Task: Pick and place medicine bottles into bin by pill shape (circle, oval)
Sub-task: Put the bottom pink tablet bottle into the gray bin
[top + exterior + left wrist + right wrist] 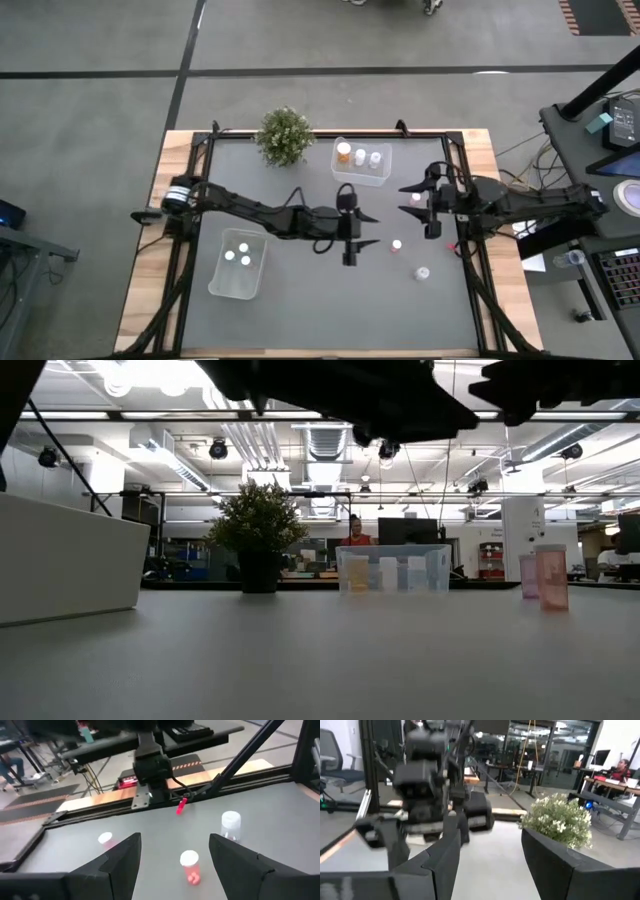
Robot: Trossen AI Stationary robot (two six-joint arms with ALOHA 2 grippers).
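Note:
Three small bottles stand upright on the grey table: a pink one [397, 244], a pink one [416, 198] and a clear one [423, 272], all white-capped. My left gripper [367, 230] is open above the table's middle, pointing toward the right edge. In the left wrist view [175, 838] the nearest pink bottle [190, 866] stands ahead between the finger lines, untouched. My right gripper [411, 197] is open and raised. A pink bottle shows under it from above, but the right wrist view [490, 827] shows nothing between its fingers.
A clear bin [362, 162] at the far middle holds three bottles, one of them orange [344, 152]. A second clear bin [238, 264] at the near left holds three bottles. A green bushy plant [285, 135] stands at the far edge. A person sits in the room beyond [356, 535].

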